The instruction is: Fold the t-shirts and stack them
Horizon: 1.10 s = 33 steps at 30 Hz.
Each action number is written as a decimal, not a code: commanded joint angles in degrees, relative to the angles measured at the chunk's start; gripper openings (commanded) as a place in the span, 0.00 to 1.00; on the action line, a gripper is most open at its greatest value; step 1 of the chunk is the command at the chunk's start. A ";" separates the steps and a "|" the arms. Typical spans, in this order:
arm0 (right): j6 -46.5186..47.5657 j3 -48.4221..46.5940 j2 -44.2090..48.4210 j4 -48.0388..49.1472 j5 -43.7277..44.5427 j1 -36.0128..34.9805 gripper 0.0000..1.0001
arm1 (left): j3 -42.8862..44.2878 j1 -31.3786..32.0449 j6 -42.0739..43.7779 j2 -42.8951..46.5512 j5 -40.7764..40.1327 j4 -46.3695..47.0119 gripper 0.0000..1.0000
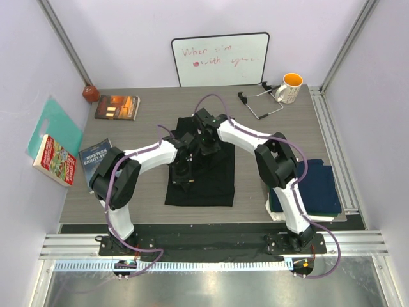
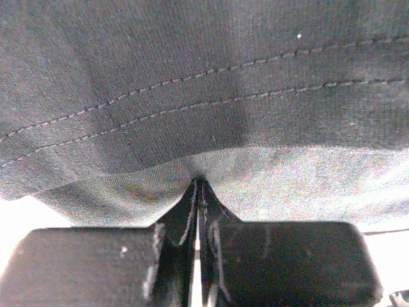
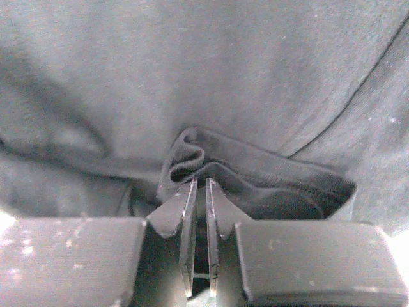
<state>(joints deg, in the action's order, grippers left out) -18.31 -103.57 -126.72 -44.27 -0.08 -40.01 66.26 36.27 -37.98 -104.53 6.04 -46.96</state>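
Left hand (image 2: 199, 182) clamped, right hand (image 3: 199, 183) nearly closed, both pinching black t-shirt (image 1: 211, 184).

Overhead view: bright, even, diffuse light from above. Soft shadows are cast under the arms onto the counter (image 1: 147, 192). The black t-shirt (image 1: 201, 185) is rendered as a near-featureless dark patch. A dull sheen is noted on the metal sheet (image 1: 204, 288) at 6 o'clock.

Left wrist: stitching is held sharp, and grain is seen in the paler band. The left gripper (image 2: 199, 188) is slightly soft. Whites are blown out at 8 and 4 o'clock.

Right wrist: dimmer, with the cloth softly focused. Deep shadow is gathered in the fold above the right gripper (image 3: 199, 188).
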 commanded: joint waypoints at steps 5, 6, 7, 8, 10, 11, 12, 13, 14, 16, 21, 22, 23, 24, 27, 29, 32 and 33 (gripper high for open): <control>5.29 -4.28 7.08 -5.03 3.41 3.10 0.19 | 0.62 0.29 1.94 -2.43 -3.93 -1.73 0.00; 5.12 -2.71 11.10 -4.60 3.07 3.27 0.19 | 0.89 0.29 2.03 -2.61 -4.02 -1.82 0.00; 4.77 -0.95 12.79 -4.42 2.54 3.18 0.19 | 1.41 0.29 2.12 -2.78 -4.20 -1.73 0.00; 4.25 1.85 14.20 -4.68 1.84 3.10 0.18 | 1.68 0.20 2.29 -3.31 -4.02 -1.82 0.00; 3.19 5.72 16.49 -5.91 -1.66 2.83 0.13 | 2.38 0.12 2.29 -3.84 -4.11 -1.91 0.00; 2.93 7.05 16.94 -6.18 -2.46 2.57 0.07 | 2.64 0.12 2.29 -4.19 -4.02 -1.73 0.00; 2.66 8.46 17.29 -6.09 -2.99 2.13 0.03 | 2.82 0.12 2.29 -4.62 -3.93 -1.64 0.00; 2.40 9.95 18.07 -5.48 -3.26 1.78 0.01 | 3.34 0.12 2.21 -4.80 -3.93 -1.73 0.00; 1.96 12.49 18.34 -4.87 -3.44 0.82 0.01 | 3.52 0.12 2.12 -5.07 -3.93 -1.73 0.00; 1.43 14.09 18.87 -3.28 -3.44 -0.15 0.01 | 3.79 0.12 1.94 -5.24 -3.93 -1.56 0.00; -0.06 17.78 18.44 -0.12 -4.05 -2.44 0.01 | 3.35 -0.06 0.89 -4.46 -5.16 -1.56 0.00; -0.32 18.57 18.17 0.32 -4.14 -2.70 0.01 | 3.00 -0.15 0.45 -3.84 -5.51 -1.38 0.00; -0.41 19.10 18.00 0.93 -4.14 -3.14 0.01 | 2.74 -0.32 0.01 -3.32 -5.52 -1.29 0.00; -0.76 19.54 17.99 2.25 -4.06 -3.32 0.01 | 1.95 -0.41 -0.34 -2.70 -7.43 -1.12 0.00; -1.29 20.51 17.04 4.36 -3.97 -3.58 0.01 | 0.37 -0.76 -1.31 -0.50 -8.06 -0.07 0.00; -1.56 19.99 16.07 4.72 -3.44 -3.58 0.01 | -0.25 -1.02 -1.84 0.64 -8.42 0.20 0.00; -1.91 19.11 14.75 5.86 -2.91 -3.67 0.01 | -1.31 -1.20 -2.28 1.78 -8.77 0.55 0.00; -2.00 18.93 13.96 6.21 -2.39 -3.67 0.01 | -1.57 -1.20 -2.36 2.13 -8.94 0.47 0.00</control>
<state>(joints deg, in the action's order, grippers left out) -19.09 -83.02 -111.31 -41.71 -3.73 -43.40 66.70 35.86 -39.35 -104.44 2.70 -48.42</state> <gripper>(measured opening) 0.019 0.002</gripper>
